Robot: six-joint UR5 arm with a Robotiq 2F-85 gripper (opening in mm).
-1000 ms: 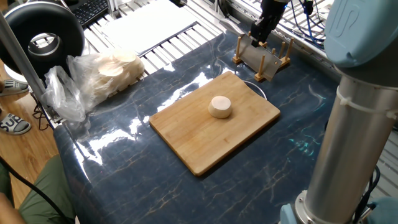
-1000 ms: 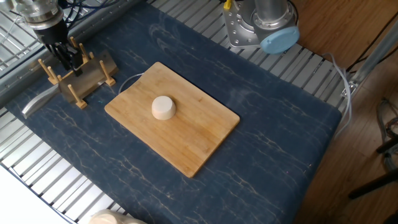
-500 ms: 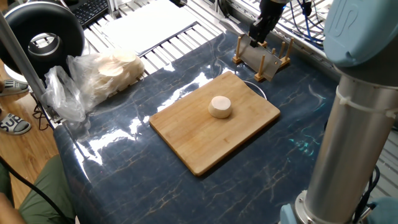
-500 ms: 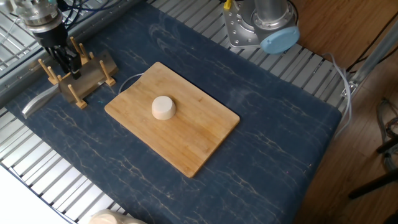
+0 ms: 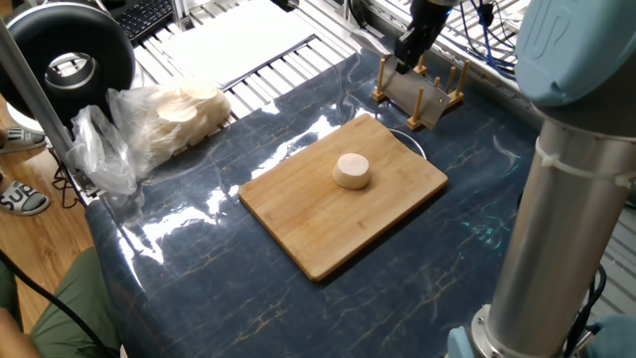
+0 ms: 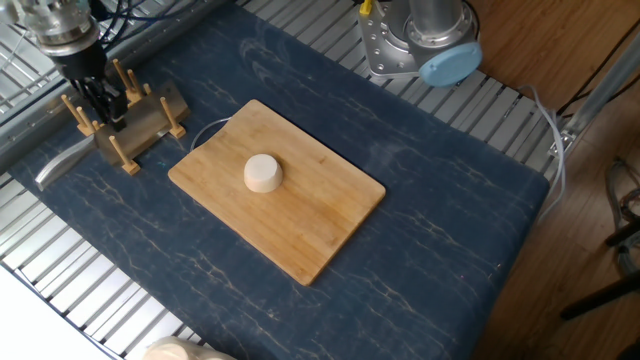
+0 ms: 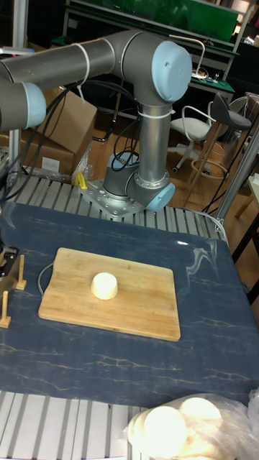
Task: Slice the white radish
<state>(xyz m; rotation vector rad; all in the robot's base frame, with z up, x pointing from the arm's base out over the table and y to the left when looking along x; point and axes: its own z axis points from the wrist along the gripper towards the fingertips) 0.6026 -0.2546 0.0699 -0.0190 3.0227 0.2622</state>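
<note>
The gripper is seen down among the pegs of the wooden rack at the far corner of the table, and over the last second it is being drawn slightly downward and away along the rack. A knife blade juts out from the rack's end, flat and grey. The fingers are down at the knife in the rack, but whether they are pressed on it or spread around it cannot be told; the gap between the tips is not clear. The white radish is left untouched, standing whole near the middle of the cutting board, well apart from the gripper. No cut is made yet. The small shift is read as the knife being fetched, so slicing is judged to be some steps off. The bagged round slices lie aside, uninvolved.
</note>
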